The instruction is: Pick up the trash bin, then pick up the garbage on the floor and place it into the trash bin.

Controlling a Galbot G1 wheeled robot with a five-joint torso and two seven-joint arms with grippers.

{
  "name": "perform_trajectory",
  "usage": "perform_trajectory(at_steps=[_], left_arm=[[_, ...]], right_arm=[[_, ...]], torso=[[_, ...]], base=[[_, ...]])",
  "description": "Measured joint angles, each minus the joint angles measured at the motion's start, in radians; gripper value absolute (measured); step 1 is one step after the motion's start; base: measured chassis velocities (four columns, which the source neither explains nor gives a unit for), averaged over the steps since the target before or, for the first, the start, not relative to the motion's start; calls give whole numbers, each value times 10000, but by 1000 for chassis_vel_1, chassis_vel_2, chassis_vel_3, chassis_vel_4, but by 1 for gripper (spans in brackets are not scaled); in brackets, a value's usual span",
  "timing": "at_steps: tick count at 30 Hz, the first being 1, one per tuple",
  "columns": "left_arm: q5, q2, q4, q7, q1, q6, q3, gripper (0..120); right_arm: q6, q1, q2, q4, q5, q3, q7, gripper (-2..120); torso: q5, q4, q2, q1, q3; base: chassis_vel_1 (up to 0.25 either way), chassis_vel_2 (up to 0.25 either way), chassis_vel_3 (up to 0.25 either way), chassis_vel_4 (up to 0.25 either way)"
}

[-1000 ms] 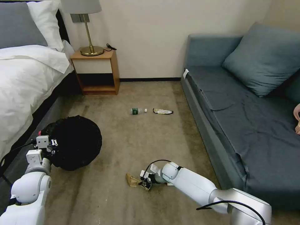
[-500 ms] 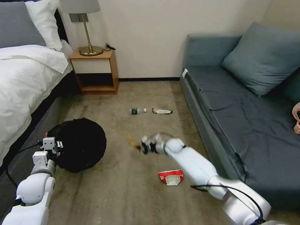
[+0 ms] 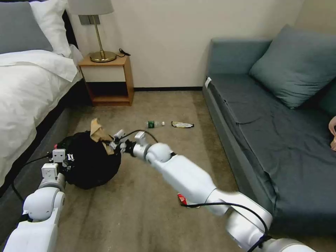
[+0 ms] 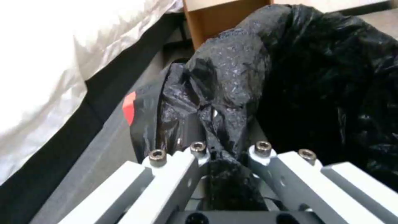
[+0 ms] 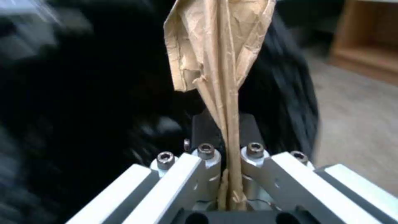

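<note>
The trash bin [image 3: 89, 162], wrapped in a crinkly black bag, hangs tilted beside the bed, and my left gripper [image 3: 66, 161] is shut on its bag-covered rim [image 4: 224, 146]. My right gripper [image 3: 112, 144] is shut on the crumpled brown paper bag [image 3: 98, 133], holding it over the bin's mouth; the right wrist view shows the paper bag [image 5: 219, 53] pinched between the fingers, black liner behind it. The red-and-white wrapper [image 3: 182, 199] lies on the carpet, mostly hidden under my right arm. A clear bottle with a green label [image 3: 154, 124] and a flat snack wrapper [image 3: 182, 124] lie farther off on the carpet.
A bed with white linen [image 3: 24, 91] runs along the left. A wooden nightstand [image 3: 108, 82] with a lamp stands at the back wall. A blue-grey sofa [image 3: 273, 126] lines the right side. Bare carpet lies between them.
My right arm lifted the brown paper bag off the carpet and swung it left to the bin. That uncovered, then half hid, the red-and-white wrapper. The bin barely moved.
</note>
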Motion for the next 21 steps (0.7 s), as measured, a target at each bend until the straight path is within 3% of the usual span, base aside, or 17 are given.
perform_trajectory(at_steps=[3, 7, 17, 21], left_arm=[[29, -150, -76, -1, 81, 7, 18, 4], [131, -313, -69, -9, 147, 3, 66, 4], [488, -641, -100, 64, 41, 6, 397, 4], [550, -686, -108, 72, 39, 15, 442, 4]], right_arm=[[220, -287, -9, -344, -95, -368, 691, 0], [286, -435, -24, -328, -88, -635, 672, 0], [308, -432, -41, 510, 93, -967, 986, 0], [113, -421, -43, 842, 140, -1075, 1227, 13]], torso=[[-1, -5, -1, 0, 1], [1, 5, 0, 0, 0], [2, 1, -1, 0, 0], [2, 3, 0, 0, 0]], base=[[0, 0, 0, 0], [0, 0, 0, 0], [0, 0, 0, 0], [0, 0, 0, 0]])
